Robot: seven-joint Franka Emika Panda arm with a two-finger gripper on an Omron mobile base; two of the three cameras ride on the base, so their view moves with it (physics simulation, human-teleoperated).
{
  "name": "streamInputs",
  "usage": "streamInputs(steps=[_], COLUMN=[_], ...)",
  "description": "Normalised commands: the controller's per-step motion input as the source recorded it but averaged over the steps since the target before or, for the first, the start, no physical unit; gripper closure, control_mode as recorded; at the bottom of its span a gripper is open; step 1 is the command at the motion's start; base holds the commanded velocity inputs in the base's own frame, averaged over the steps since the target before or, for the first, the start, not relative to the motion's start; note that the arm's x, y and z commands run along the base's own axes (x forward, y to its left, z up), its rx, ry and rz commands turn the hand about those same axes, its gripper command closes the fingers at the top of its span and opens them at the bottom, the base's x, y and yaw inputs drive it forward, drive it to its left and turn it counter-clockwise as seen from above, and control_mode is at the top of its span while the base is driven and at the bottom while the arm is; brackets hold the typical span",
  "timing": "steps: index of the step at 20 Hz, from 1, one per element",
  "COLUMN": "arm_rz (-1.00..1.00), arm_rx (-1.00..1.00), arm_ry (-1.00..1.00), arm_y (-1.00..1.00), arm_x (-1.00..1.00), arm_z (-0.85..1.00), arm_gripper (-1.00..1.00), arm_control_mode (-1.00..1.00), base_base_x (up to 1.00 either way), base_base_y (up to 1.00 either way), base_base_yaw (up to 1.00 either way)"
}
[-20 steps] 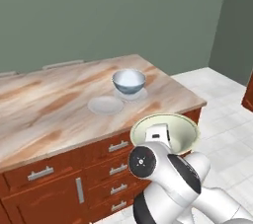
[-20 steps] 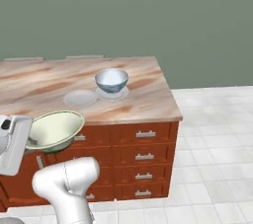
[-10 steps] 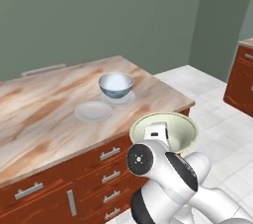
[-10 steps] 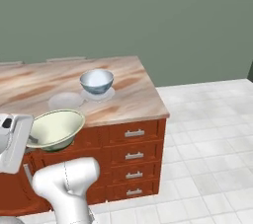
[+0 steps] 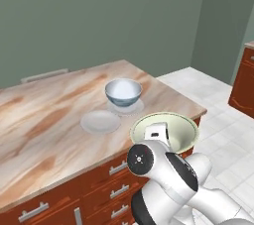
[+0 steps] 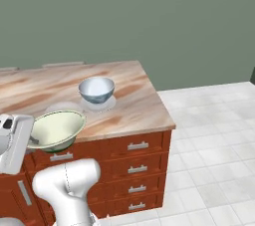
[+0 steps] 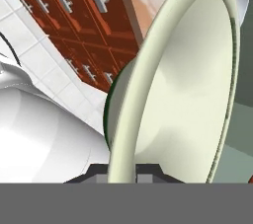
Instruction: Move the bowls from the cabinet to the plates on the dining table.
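My gripper [image 7: 122, 171] is shut on the rim of the cream bowl [image 7: 188, 94], which has a green band near its foot. The cream bowl [image 5: 166, 131] hangs tilted over the near edge of the dining table [image 5: 44, 120], close to its right corner, and the gripper [image 5: 158, 133] reaches into it from my side. The pale grey-blue bowl [image 5: 123, 91] stands on one plate [image 5: 133, 108]. The other plate [image 5: 100, 121] lies bare just left of it and nearer me. From the right, the cream bowl [image 6: 56, 129] is in front of the bare plate [image 6: 61, 107]. The cabinet is partly in view at the far right.
Drawers with grey handles [image 6: 137, 145] fill the table's base. White tiled floor [image 6: 214, 135] spreads to the right of the table. A red-brown wooden unit [image 5: 243, 80] stands at the far right. A green wall [image 5: 99, 16] runs behind the table.
The whole picture has shifted, so the camera moved with the base; the table now stands a little closer. The cream bowl stays held in the shut gripper.
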Motion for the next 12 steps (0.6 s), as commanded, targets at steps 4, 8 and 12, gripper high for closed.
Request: streamInputs(steps=[4, 8, 12], arm_rz=[0.0, 0.0, 0.0], arm_rx=[0.0, 0.0, 0.0], arm_ry=[0.0, 0.0, 0.0], arm_y=[0.0, 0.0, 0.0], arm_x=[0.0, 0.0, 0.0], arm_z=[0.0, 0.0, 0.0], arm_gripper=[1.0, 1.0, 1.0], arm_control_mode=[1.0, 1.0, 1.0], base_base_x=[0.06, 0.16, 0.32], base_base_y=[0.16, 0.09, 0.07], base_base_yaw=[-0.06, -0.05, -0.05])
